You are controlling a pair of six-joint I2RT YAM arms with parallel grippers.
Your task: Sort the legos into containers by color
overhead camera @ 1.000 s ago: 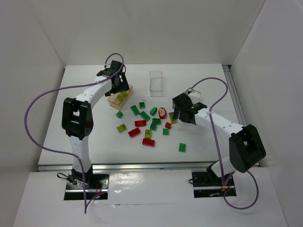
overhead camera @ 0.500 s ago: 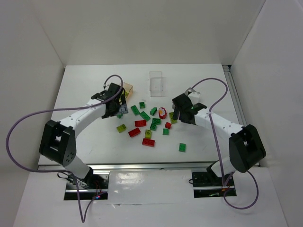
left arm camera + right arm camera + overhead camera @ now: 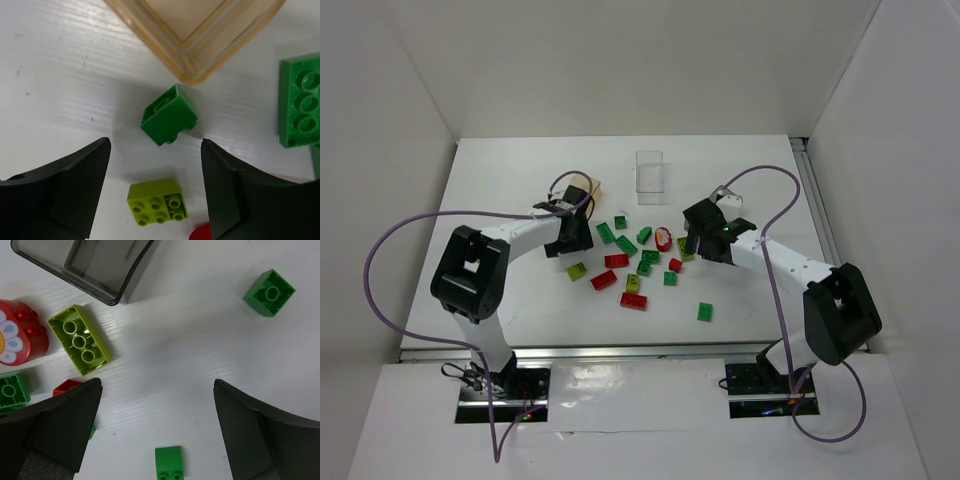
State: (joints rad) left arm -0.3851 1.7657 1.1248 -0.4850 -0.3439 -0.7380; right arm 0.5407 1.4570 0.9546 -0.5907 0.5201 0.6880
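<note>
My left gripper [image 3: 570,240] [image 3: 155,142] is open and empty, low over the table just in front of the orange-tan container [image 3: 593,187] [image 3: 200,35]. A small dark green lego lies between its fingers, touching neither. A yellow-green lego lies just in front of the gripper. My right gripper [image 3: 698,240] [image 3: 157,385] is open and empty over bare table. The smoky grey container [image 3: 90,265] is beyond its left finger, and a yellow-green lego [image 3: 80,340] lies beside that container. Several red, green and yellow-green legos [image 3: 633,270] lie scattered mid-table. The clear container [image 3: 649,172] stands at the back.
A red rounded piece with a flower print [image 3: 663,238] [image 3: 20,337] lies left of my right gripper. Single dark green legos lie apart [image 3: 705,312] [image 3: 270,292] [image 3: 168,462]. A larger green lego [image 3: 300,102] lies right of my left gripper. White walls enclose the table.
My left arm has swung from over the orange-tan container down and forward to the table beside it, and the gripper now hangs low over the legos. The right arm has not moved.
</note>
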